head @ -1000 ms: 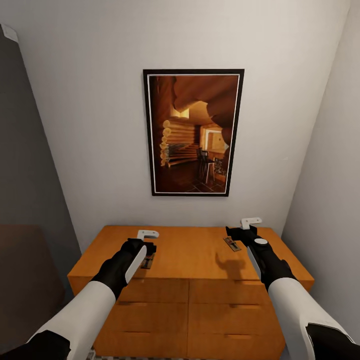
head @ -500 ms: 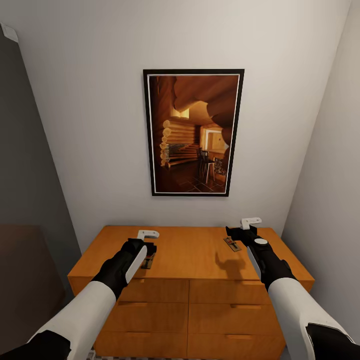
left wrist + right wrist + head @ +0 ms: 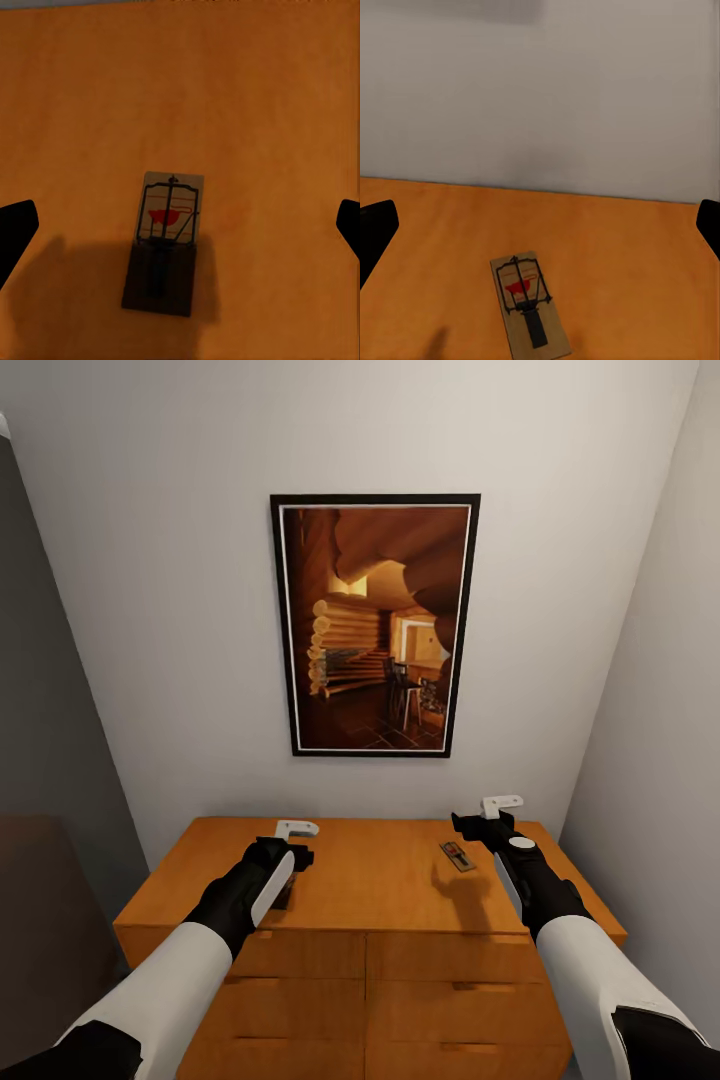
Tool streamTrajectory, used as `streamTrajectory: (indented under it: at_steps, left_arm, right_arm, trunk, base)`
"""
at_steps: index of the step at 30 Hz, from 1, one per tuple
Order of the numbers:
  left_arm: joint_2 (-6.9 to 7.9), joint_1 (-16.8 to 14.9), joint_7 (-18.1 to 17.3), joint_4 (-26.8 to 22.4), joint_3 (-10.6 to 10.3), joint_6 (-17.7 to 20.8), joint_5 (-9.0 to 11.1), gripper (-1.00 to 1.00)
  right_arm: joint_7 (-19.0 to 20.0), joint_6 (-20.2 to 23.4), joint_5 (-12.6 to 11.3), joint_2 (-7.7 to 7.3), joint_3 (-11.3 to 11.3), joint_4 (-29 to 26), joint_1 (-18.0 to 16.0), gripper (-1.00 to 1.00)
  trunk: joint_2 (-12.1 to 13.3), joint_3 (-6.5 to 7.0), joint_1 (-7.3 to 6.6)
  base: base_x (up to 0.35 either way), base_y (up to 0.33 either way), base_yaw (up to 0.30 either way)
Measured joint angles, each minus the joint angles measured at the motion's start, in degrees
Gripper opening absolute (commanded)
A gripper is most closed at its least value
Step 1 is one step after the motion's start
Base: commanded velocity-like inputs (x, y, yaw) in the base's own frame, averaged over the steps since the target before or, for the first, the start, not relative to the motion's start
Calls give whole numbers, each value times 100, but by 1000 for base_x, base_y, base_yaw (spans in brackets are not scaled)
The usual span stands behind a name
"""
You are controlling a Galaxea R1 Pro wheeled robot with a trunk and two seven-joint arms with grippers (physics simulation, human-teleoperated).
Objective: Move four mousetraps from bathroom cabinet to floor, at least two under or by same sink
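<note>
Two mousetraps lie flat on top of the orange-brown cabinet (image 3: 370, 875). One mousetrap (image 3: 458, 855) (image 3: 529, 304) rests just left of and below my right gripper (image 3: 468, 825) (image 3: 540, 229), which hovers open above the cabinet top, its fingertips (image 3: 375, 232) wide apart. The other mousetrap (image 3: 165, 240), half in shadow, sits below my left gripper (image 3: 298, 855) (image 3: 180, 229), also open with nothing between its fingers. From the head camera this trap (image 3: 283, 893) is mostly covered by the left arm.
A framed picture (image 3: 375, 625) hangs on the white wall behind the cabinet. A side wall (image 3: 660, 740) stands close on the right and a dark grey panel (image 3: 40, 710) on the left. Drawer fronts (image 3: 450, 1000) with bar handles face me.
The whole view has shifted: picture and cabinet now sit a little further left, so the camera moved. Both arms keep their pose and both grippers stay open. The traps have not moved on the cabinet.
</note>
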Motion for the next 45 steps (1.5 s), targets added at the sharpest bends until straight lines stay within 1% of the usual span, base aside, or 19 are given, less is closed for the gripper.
streamTrajectory:
  at_steps: [14, 25, 45]
  left_arm:
    - [12, 0, -4, 0, 5, 0, 4, 100]
    - [16, 0, -4, 0, 6, 0, 9, 100]
    - [9, 0, -6, -1, 19, -8, 9, 100]
  right_arm:
    - [1, 0, 1, -6, 0, 0, 1, 100]
    - [-1, 0, 2, -5, 0, 0, 1, 100]
    - [1, 0, 7, -7, 0, 0, 0, 100]
  trunk:
    - [0, 0, 0]
    - [0, 0, 0]
    - [0, 0, 0]
  base:
    - [6, -5, 0]
    - [0, 82, 0]
    - [0, 6, 0]
